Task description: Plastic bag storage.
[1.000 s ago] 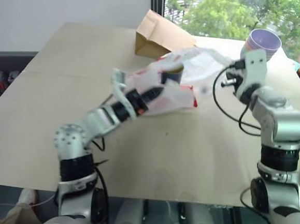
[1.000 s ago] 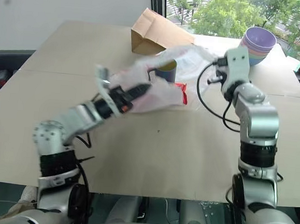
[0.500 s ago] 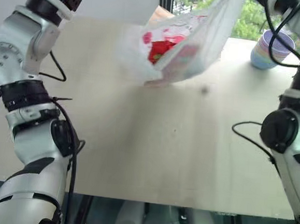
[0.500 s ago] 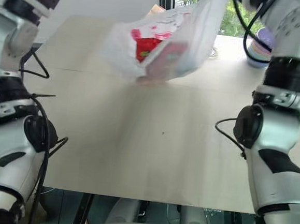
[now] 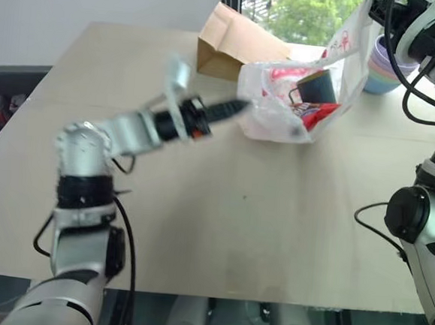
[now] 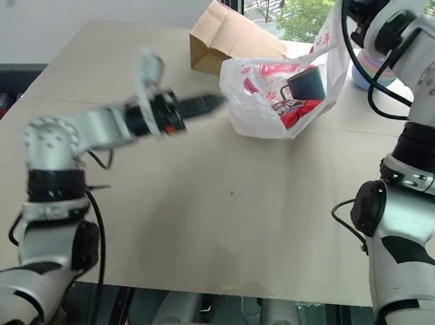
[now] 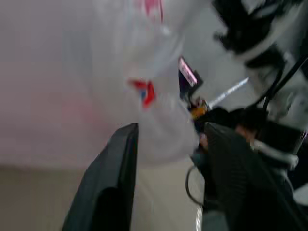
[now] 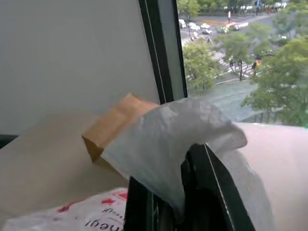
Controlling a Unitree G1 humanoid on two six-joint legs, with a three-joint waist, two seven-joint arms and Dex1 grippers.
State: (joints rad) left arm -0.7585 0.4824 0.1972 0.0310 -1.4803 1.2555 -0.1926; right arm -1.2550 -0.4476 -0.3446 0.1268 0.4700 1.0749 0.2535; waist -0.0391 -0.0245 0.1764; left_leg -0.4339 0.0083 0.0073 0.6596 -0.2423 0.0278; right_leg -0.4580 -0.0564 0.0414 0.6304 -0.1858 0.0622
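Crinkly translucent white plastic bag (image 5: 294, 101) hoisted upper right by clamped right gripper (image 8: 185, 192); next, gape-jawed left gripper (image 5: 233, 109) seizing its near side

We see a wide tan bench (image 5: 220, 230) with a seam running across it. At its far edge a brown paper bag (image 5: 230, 47) lies on its side. Just in front of that, the plastic bag (image 5: 282, 111) sags with its bottom on the bench, dark and red items showing through it. A stack of pastel bowls (image 5: 382, 66) stands at the far right corner.
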